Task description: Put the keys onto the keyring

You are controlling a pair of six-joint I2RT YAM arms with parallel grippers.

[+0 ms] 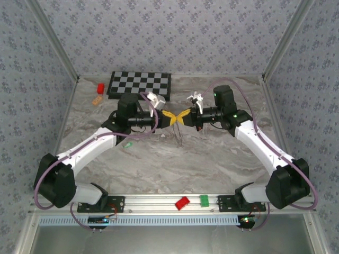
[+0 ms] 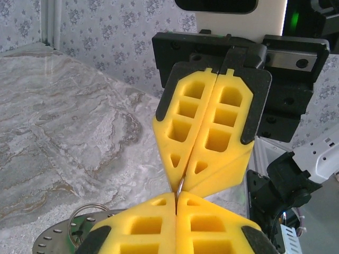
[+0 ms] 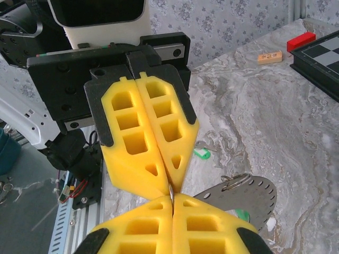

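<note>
The left pincer and right pincer met tip to tip above the bench, both clamped on the keyring's thin edge. With a key lying on the bench, one pincer would best hold firm while the other fetched it.

A checkerboard lay at the tabletop's far edge, a red block and an orange tile just left of it. A 2nd red block and a green block sat on the near rail.
</note>
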